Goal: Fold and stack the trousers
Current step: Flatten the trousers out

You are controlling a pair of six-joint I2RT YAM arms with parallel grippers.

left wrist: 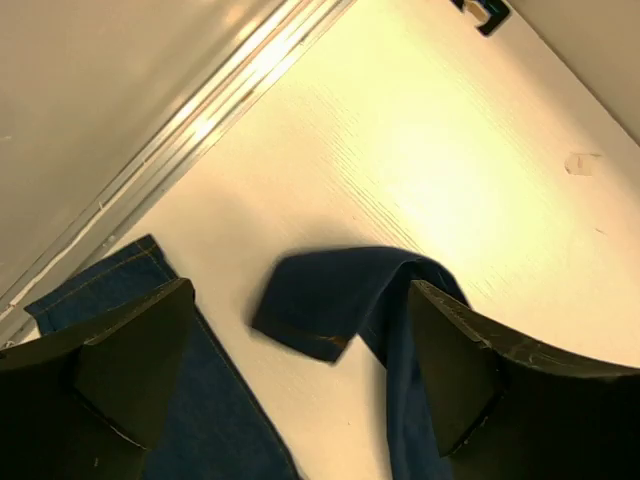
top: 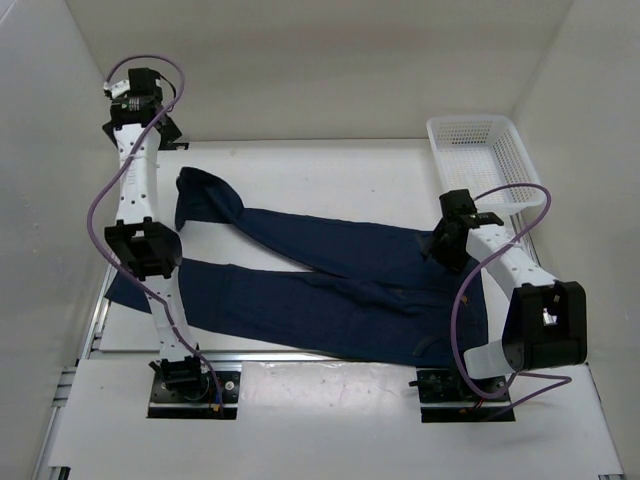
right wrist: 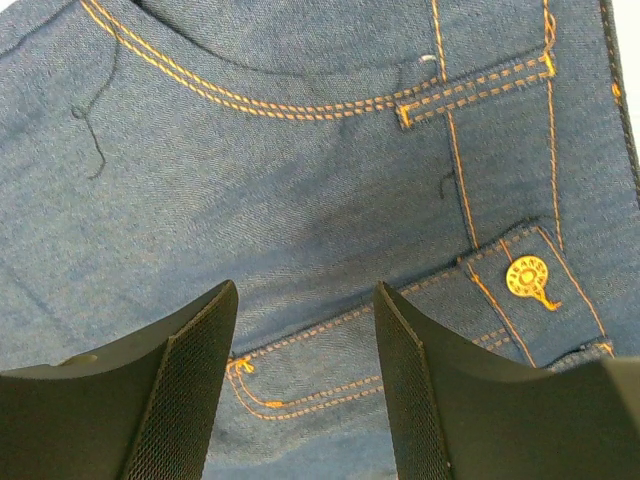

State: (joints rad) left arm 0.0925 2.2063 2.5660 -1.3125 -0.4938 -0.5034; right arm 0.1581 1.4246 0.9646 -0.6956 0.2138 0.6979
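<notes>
The dark navy trousers (top: 330,285) lie spread flat on the table, with the waist at the right and both legs running left. The upper leg ends in a folded-over cuff (top: 200,190), which also shows in the left wrist view (left wrist: 330,300). The lower leg's hem (left wrist: 100,285) lies at the left. My left gripper (top: 165,132) is open and empty, held high above the cuffs (left wrist: 300,370). My right gripper (top: 448,238) is partly open and hovers just over the waist; between its fingers (right wrist: 305,340) I see denim with tan stitching and a brass button (right wrist: 527,275).
A white plastic basket (top: 480,160) stands at the back right of the table. White walls enclose the left, back and right sides. A metal rail (left wrist: 200,120) runs along the table's left edge.
</notes>
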